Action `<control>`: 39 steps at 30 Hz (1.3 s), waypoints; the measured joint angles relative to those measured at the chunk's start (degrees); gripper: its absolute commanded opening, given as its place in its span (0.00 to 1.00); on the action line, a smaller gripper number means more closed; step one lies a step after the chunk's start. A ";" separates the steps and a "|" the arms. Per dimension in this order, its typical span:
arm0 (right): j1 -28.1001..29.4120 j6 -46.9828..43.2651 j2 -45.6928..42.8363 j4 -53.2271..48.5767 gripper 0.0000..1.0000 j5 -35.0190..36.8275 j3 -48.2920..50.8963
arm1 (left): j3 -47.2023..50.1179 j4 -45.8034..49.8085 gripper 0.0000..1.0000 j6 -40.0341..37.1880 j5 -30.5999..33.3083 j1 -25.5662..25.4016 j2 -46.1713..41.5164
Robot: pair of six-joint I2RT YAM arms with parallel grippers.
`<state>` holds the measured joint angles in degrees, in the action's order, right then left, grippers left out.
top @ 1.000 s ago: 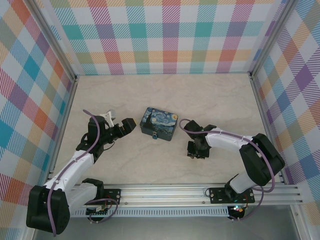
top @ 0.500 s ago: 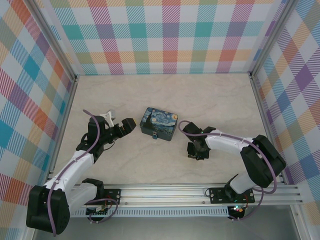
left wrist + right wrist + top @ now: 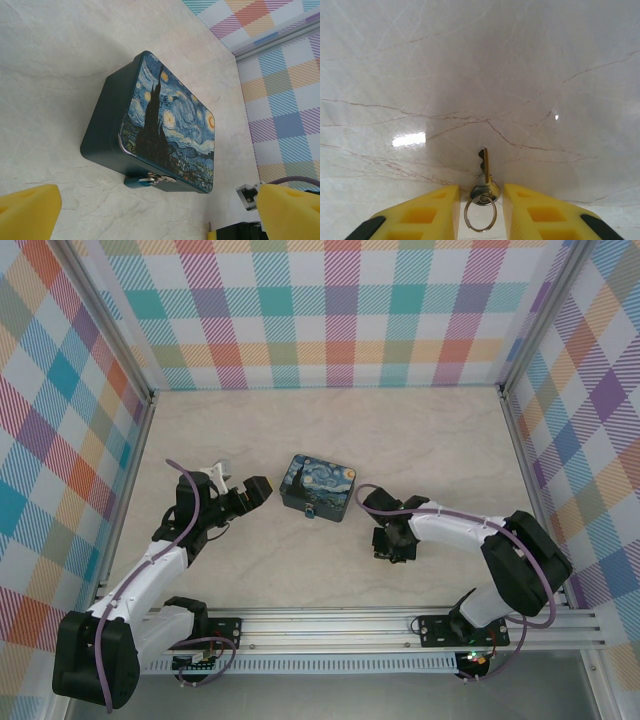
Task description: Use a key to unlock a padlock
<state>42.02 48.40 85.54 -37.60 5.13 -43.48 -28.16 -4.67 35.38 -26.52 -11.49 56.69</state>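
On the marble-patterned desk, the swirl-painted box sits near the middle. The padlock hangs on the box wall facing 6 o'clock, toward the arm bases. In the left wrist view the padlock shows its blue body low against the dark wall. Its silvery shackle is hooked through the clasp just below the lid edge.

The left gripper hovers just beside the box at about 9 o'clock from it, not touching it. Its yellow fingers are spread wide, with the box and padlock framed between them.

The right gripper is at roughly 4 o'clock from the box, well apart from it and pointing down at the desk. In the right wrist view the key is between the two yellow fingers, its blade pointing to 12 o'clock, away from the camera. Its round head sits in the narrow gap between the fingers. A thin ring is looped through the head at 6 o'clock. The fingers stand close on both sides of the head, but it cannot be told whether they actually pinch it or only flank it.
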 measured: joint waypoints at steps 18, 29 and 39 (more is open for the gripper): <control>0.50 0.68 -1.68 -0.63 0.06 -1.31 1.16 | 0.00 0.02 1.00 -0.02 -0.02 0.00 -0.07; 0.83 -2.40 -4.52 -0.28 0.02 -2.56 2.69 | 0.00 0.09 1.00 -0.02 -0.55 0.00 -0.94; 0.83 -15.19 -16.15 6.10 0.01 -2.69 1.27 | -2.01 -1.20 0.93 4.46 -4.33 -0.11 -2.75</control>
<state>42.85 33.21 69.38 -31.51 2.44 -42.22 -30.17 -5.87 39.83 -30.85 -11.60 53.93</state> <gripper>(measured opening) 0.057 0.947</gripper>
